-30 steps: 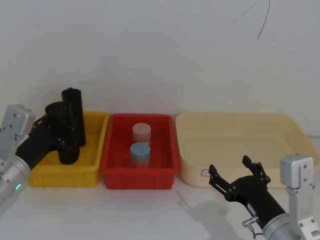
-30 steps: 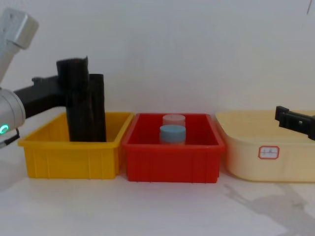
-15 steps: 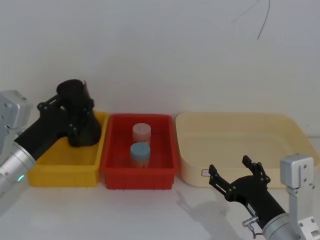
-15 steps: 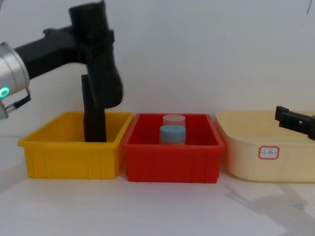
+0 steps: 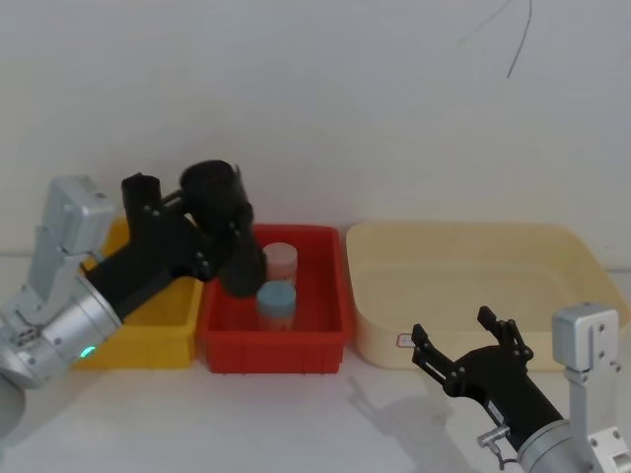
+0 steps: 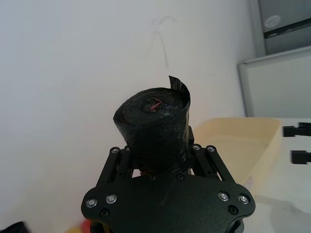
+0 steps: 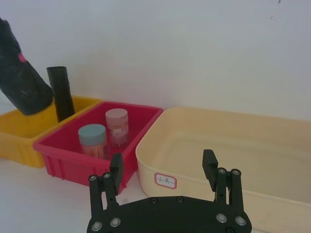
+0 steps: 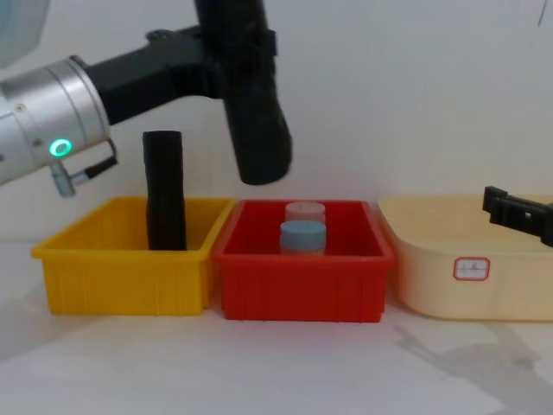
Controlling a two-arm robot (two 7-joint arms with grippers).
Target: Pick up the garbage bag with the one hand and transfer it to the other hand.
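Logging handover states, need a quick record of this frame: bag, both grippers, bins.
garbage bag: in the air, tilted, above the red bin's left side
left gripper: shut on the garbage bag
right gripper: open, empty, low in front of the cream bin
other roll: upright in the yellow bin
red bin contents: blue-lidded jar, pink-lidded jar
handover: not yet done

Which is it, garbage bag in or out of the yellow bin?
Out: the left gripper holds the garbage bag aloft over the red bin.
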